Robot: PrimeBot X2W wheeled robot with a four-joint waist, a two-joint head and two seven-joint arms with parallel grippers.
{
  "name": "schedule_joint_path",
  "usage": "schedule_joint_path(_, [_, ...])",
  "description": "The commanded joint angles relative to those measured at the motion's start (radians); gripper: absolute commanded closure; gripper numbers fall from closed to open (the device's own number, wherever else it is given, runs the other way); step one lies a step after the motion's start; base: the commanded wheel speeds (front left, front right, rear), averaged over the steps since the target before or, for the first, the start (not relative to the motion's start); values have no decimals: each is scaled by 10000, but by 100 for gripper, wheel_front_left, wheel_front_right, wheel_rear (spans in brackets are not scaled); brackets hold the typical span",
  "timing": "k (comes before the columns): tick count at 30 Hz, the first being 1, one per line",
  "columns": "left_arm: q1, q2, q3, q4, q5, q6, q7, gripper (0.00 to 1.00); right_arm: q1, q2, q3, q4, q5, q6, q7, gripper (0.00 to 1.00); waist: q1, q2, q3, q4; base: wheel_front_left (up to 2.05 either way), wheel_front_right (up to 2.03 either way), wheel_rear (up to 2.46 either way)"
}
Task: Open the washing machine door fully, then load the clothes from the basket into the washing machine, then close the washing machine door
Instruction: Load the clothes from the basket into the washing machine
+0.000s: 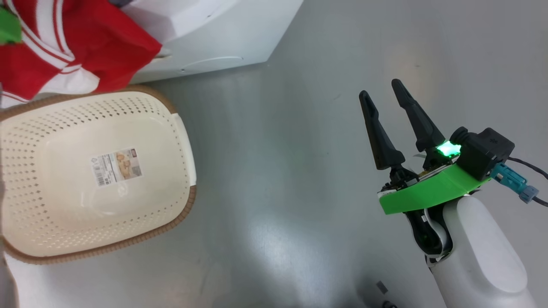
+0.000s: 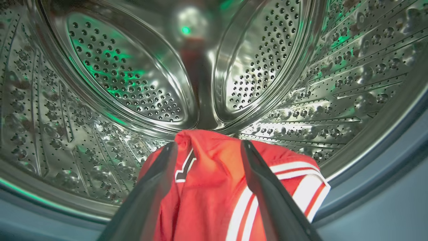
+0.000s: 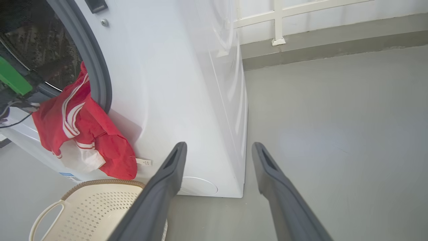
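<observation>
A red garment with white stripes, one of the clothes (image 2: 207, 187), drapes over the grey gasket, half inside the steel drum (image 2: 127, 77) of the washing machine (image 3: 174, 83). My left gripper (image 2: 209, 144) reaches into the drum mouth, open, its fingers spread on either side of the cloth. From outside, the clothes (image 3: 83, 134) hang down the machine's front above the basket (image 3: 93, 207). The basket (image 1: 184, 141) stands on the floor, its labelled bottom bare. My right gripper (image 1: 380, 88) hovers open over the floor to the right. The washing machine door is out of view.
Grey floor (image 1: 278, 192) spreads between the basket and my right arm. The washer's right corner (image 3: 242, 187) stands ahead of my right gripper (image 3: 219, 145). A wall with a white frame (image 3: 277, 26) runs behind it.
</observation>
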Motion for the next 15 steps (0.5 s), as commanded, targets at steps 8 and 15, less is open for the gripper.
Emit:
schedule_joint_path(8, [1750, 405, 550, -1806, 55, -28, -49, 0, 241, -159, 154, -131, 27, 16, -46, 0, 0, -1, -461, 323, 0, 0, 0])
schedule_joint_path(15, [3506, 347, 913, -3519, -19, -29, -49, 0, 351, -262, 42, -153, 39, 16, -46, 0, 0, -1, -608, 535, 0, 0, 0])
